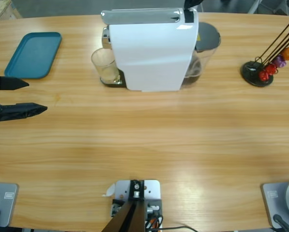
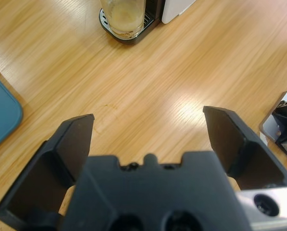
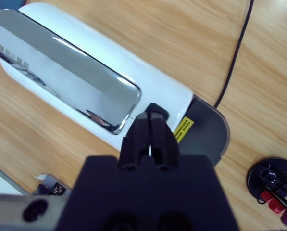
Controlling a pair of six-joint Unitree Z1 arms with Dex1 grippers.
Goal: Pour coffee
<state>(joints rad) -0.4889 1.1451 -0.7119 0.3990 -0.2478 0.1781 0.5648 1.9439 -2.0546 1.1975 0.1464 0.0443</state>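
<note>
A white coffee machine [image 1: 151, 48] with a chrome lid [image 3: 66, 79] stands at the far middle of the table. A clear glass [image 1: 104, 65] sits on its drip tray [image 2: 129, 36], and the glass [image 2: 123, 14] looks pale inside. The coffee is out of view. My left gripper [image 1: 35, 95] hovers open and empty at the table's left edge, well short of the glass; in its wrist view the left gripper [image 2: 148, 118] points toward the glass. My right gripper [image 3: 150, 118] is shut with nothing in it. It stands right above the machine's top, by a small black button.
A teal tray [image 1: 33, 54] lies at the far left, also seen at the left wrist view's edge [image 2: 1, 115]. A black capsule stand [image 1: 258, 72] with orange, red and purple capsules is at the far right. A dark water tank lid [image 3: 208, 130] sits at the machine's right end, with a black cable [image 3: 234, 53] behind it.
</note>
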